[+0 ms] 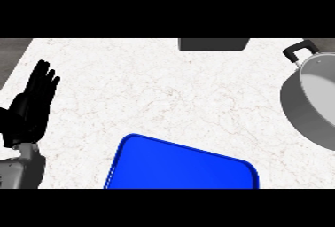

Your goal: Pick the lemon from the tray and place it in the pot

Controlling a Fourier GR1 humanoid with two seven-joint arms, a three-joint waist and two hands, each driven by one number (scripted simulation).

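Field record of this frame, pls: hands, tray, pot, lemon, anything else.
left hand: open, fingers up, resting at left edge
right hand: not in view
tray: blue, lower centre, no lemon seen on it
pot: grey, right edge, partly cut off, black handle
lemon: not visible
other: dark grey object at far edge of counter, cut off

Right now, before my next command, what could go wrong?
No lemon shows on the blue tray, whose near part is cut off by the view's edge: a reach could go blind. The steel pot runs past the right edge, so a placement is hard to judge. Only the left hand shows, resting open far from the pot.
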